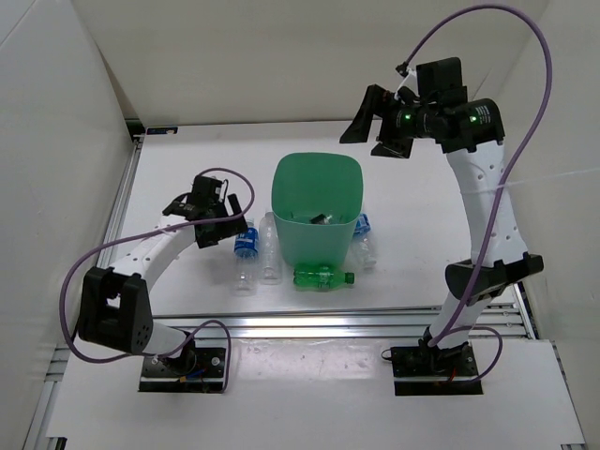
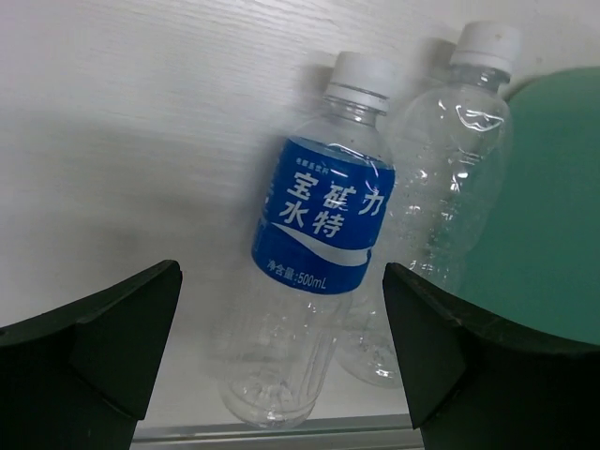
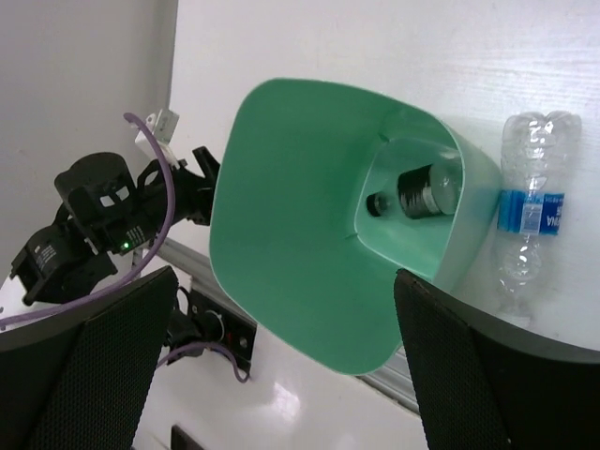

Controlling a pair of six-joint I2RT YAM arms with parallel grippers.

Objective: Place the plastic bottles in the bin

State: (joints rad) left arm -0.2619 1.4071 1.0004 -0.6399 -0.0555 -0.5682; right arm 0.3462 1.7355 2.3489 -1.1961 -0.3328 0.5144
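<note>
Left gripper [image 2: 281, 281]: I see its jaws spread wide with nothing held, low over the table [image 2: 122, 122] just left of the bin [image 1: 319, 192].
Under that gripper: a blue-labelled bottle [image 2: 323, 225] with a white cap lies flat, framed between the fingers in my left wrist view. I cannot tell whether they touch it.
Next to it: an unlabelled clear bottle [image 2: 441, 169], also white-capped, lies between that bottle and the bin wall.
Right gripper [image 1: 375, 133]: jaws apart and empty, raised high near the bin's far right corner.
Bin: upright mid-table. My right wrist view shows what looks like one dark-capped bottle [image 3: 422, 192] on its bottom.
Green bottle [image 1: 323, 277]: on its side against the bin's near foot.
Right-hand bottle [image 3: 530, 216]: clear with a blue band, lying just beside the bin's right wall.
</note>
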